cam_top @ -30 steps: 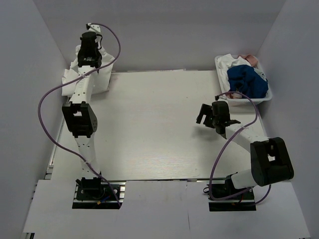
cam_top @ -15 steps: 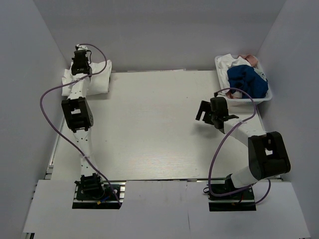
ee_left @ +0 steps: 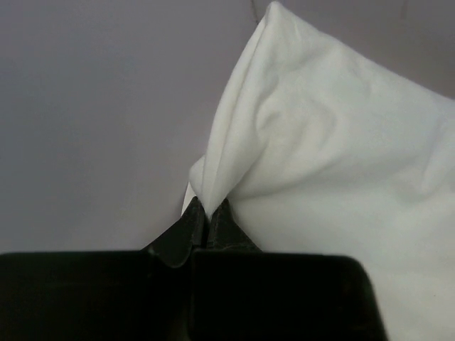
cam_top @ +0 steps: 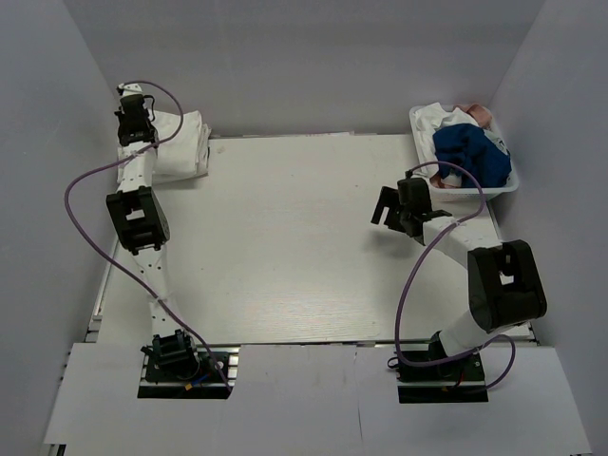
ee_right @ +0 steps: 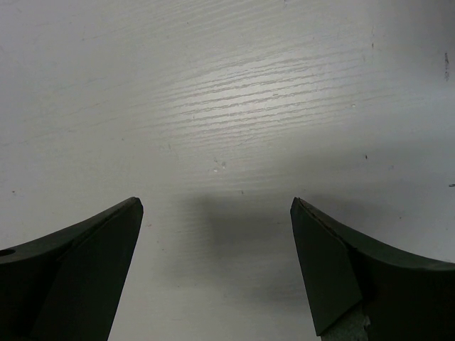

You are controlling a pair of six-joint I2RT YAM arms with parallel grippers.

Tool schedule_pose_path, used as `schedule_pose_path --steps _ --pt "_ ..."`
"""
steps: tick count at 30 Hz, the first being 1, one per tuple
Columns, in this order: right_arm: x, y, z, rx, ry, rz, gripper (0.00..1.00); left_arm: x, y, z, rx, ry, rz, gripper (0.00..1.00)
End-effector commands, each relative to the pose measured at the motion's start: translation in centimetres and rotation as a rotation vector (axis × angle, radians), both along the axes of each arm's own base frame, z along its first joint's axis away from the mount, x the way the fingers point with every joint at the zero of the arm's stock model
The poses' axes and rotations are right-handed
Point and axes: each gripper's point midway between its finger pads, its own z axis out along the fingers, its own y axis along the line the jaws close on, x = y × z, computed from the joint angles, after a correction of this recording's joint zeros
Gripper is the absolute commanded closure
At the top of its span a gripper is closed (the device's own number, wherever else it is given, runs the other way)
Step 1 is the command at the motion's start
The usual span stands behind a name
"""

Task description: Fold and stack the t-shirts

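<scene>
T-shirt [cam_top: 182, 142] lies folded flat at the bench's [cam_top: 285, 247] far-left corner. Left fingers [ee_left: 212, 220] are closed on a fold of it. Right fingers [cam_top: 394, 211] are spread, empty, well apart to its right. Left arm is nearer.

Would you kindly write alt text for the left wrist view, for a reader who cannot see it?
The left gripper is shut on a fold of a white t-shirt, and the cloth billows up and to the right of the dark fingertips. A plain grey wall fills the rest of the view.
</scene>
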Motion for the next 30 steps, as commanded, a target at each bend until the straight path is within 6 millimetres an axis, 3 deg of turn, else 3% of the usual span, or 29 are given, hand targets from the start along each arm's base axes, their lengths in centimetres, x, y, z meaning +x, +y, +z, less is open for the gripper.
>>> schedule_pose_path --steps 1,3,4,5,6,11,13,14,15,16,19,20,21,22,23,24,25,26,27,28,29,30 --pt "1.1 0.5 1.1 0.013 -0.016 0.003 0.10 0.2 2.1 3.1 0.009 -0.130 0.077 0.98" --pt "1.1 0.6 0.9 0.015 -0.012 0.006 0.10 0.2 2.1 2.8 0.009 -0.132 0.077 0.77" --pt "1.0 0.5 0.7 0.011 -0.005 0.004 0.10 0.2 2.2 3.1 0.014 -0.142 0.087 0.60" --pt "1.0 0.7 0.8 0.013 -0.006 0.009 0.10 -0.2 2.2 1.9 0.016 -0.106 0.084 0.13" --pt "1.1 0.8 1.0 0.016 -0.010 0.011 0.10 -0.1 1.8 2.1 0.009 -0.112 0.061 0.00" --pt "0.9 0.7 1.6 0.019 -0.029 0.015 0.10 -0.9 -0.4 5.7 -0.011 -0.156 0.016 0.00" --pt "0.6 0.7 2.4 0.023 -0.050 0.019 0.10 -1.2 -1.7 8.1 -0.032 -0.182 -0.020 0.00" --pt "0.5 0.6 2.7 0.026 -0.060 0.020 0.10 -1.3 -2.7 7.8 -0.069 -0.158 -0.070 0.00" --pt "0.3 0.7 3.9 0.033 -0.091 0.027 0.10 -1.5 -3.4 8.9 -0.103 -0.181 -0.092 0.00" --pt "-0.3 0.6 3.6 0.034 -0.089 0.034 0.10 -2.3 -4.1 11.0 -0.125 -0.212 -0.108 0.00" --pt "-1.8 0.3 4.5 0.045 -0.127 0.046 0.10 -3.6 -7.7 11.8 -0.272 -0.217 -0.205 0.00" --pt "-2.2 0.1 6.2 0.057 -0.175 0.043 0.10 -4.4 -11.0 13.2 -0.317 -0.221 -0.301 0.00" --pt "-2.9 -0.1 5.5 0.056 -0.164 0.040 0.10 -5.0 -12.6 13.8 -0.335 -0.224 -0.336 0.00" --pt "-3.5 -0.4 5.1 0.062 -0.156 0.026 0.10 -5.7 -14.3 12.3 -0.347 -0.195 -0.356 0.00" --pt "-4.2 -0.5 6.0 0.071 -0.191 0.030 0.10 -6.0 -17.9 12.9 -0.332 -0.196 -0.404 0.00" --pt "-4.6 -0.5 6.1 0.083 -0.195 0.032 0.10 -7.3 -19.4 15.9 -0.307 -0.259 -0.421 0.00" --pt "-5.7 -0.6 6.0 0.092 -0.207 0.037 0.10 -8.3 -20.5 13.7 -0.340 -0.227 -0.381 0.00" --pt "-6.2 -0.7 6.6 0.112 -0.229 0.034 0.10 -9.0 -23.4 13.7 -0.372 -0.238 -0.412 0.00" --pt "-6.5 -0.7 6.7 0.129 -0.234 0.021 0.10 -10.4 -24.8 15.1 -0.403 -0.275 -0.428 0.00" --pt "-6.8 -0.8 7.2 0.136 -0.256 0.019 0.10 -11.8 -26.5 11.6 -0.488 -0.222 -0.418 0.00" --pt "-7.8 -1.1 5.8 0.130 -0.234 0.018 0.10 -12.8 -27.7 10.8 -0.518 -0.219 -0.427 0.00" --pt "-8.2 -1.1 6.1 0.140 -0.247 0.024 0.10 -14.2 -30.1 9.8 -0.555 -0.201 -0.457 0.00"
